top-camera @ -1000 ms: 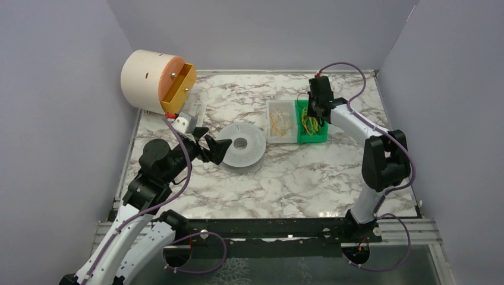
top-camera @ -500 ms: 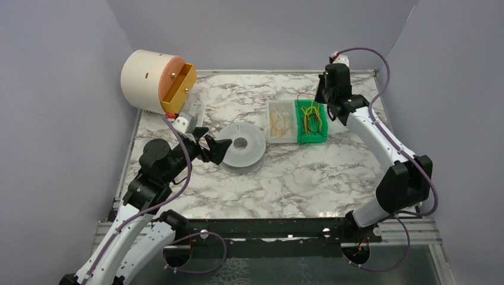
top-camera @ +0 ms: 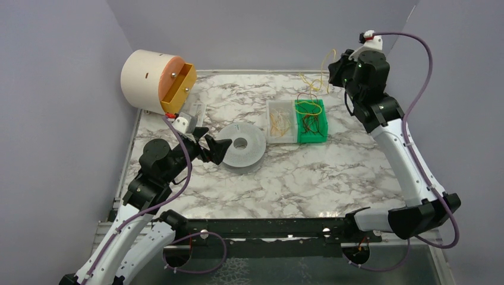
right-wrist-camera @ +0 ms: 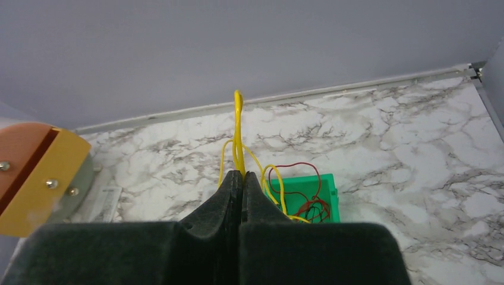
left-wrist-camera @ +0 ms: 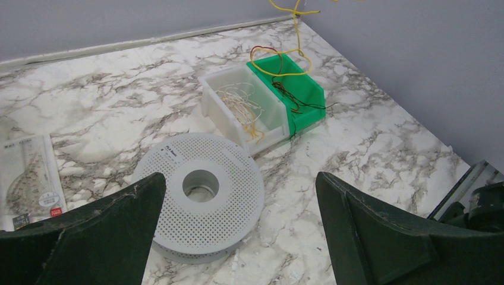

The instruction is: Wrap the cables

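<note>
My right gripper (top-camera: pixel 336 72) is raised high above the back of the table and is shut on thin yellow cables (right-wrist-camera: pixel 238 127) that stick up past its fingertips (right-wrist-camera: pixel 240 175). The yellow cables (top-camera: pixel 310 80) trail down into a green bin (top-camera: pixel 319 134) that holds dark red-brown cables (top-camera: pixel 309 119). In the left wrist view the lifted yellow cable (left-wrist-camera: pixel 295 35) hangs above the green bin (left-wrist-camera: pixel 312 95). My left gripper (left-wrist-camera: pixel 241 196) is open and empty, raised beside a grey perforated spool (left-wrist-camera: pixel 199 193), which also shows in the top view (top-camera: pixel 241 148).
A clear bin (top-camera: pixel 281 138) with pale thin ties stands left of the green bin. A cream drum with an orange face and an open yellow drawer (top-camera: pixel 157 80) stands at the back left. A clear plastic bag (left-wrist-camera: pixel 32 184) lies near the spool. Grey walls enclose the table.
My right arm has risen from the green bin up and to the back right, pulling yellow cables out with it. The left arm has not moved.
</note>
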Available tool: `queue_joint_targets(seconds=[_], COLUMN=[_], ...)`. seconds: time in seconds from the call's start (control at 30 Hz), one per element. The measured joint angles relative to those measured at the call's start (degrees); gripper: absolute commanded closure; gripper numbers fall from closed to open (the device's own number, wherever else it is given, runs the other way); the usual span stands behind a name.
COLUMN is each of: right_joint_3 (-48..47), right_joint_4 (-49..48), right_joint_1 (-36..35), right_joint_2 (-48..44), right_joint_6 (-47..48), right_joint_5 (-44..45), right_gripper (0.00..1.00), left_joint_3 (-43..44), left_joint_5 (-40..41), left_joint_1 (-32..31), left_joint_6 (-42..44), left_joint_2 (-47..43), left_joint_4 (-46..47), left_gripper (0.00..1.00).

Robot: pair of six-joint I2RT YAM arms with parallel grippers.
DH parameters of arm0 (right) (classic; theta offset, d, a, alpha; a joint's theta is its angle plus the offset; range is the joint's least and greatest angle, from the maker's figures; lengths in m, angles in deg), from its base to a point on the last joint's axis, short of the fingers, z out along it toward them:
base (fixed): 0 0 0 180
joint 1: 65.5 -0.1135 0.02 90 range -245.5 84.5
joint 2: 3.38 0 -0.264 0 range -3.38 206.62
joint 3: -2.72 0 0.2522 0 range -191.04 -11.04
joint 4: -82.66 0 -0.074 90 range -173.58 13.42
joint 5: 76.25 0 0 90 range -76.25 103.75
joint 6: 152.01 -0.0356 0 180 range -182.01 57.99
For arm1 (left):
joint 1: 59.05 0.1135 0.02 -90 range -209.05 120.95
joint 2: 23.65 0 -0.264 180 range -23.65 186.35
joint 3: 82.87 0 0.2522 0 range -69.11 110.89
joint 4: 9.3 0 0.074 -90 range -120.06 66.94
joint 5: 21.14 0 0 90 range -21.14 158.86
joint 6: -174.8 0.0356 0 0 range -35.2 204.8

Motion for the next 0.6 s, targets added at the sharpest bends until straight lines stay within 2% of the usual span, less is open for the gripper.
queue_joint_targets(seconds=[0.23, 0.6], right_joint_3=[0.0, 3.3], right_joint_4=[0.0, 0.4], right_joint_1=[0.0, 0.0], right_joint_2=[-5.8, -14.7], right_joint_6=[-1.2, -1.4], right_joint_5=[-6.4, -22.1], right_gripper=[0.99, 0.99], left_joint_3=[0.0, -0.3], left_joint_5=[0.0, -1.7], left_joint_1=[0.0, 0.0], left_joint_6=[0.0, 0.0], left_joint_2=[0.0, 0.8], left_joint_4=[0.0, 0.2], left_gripper=[0.01, 0.01])
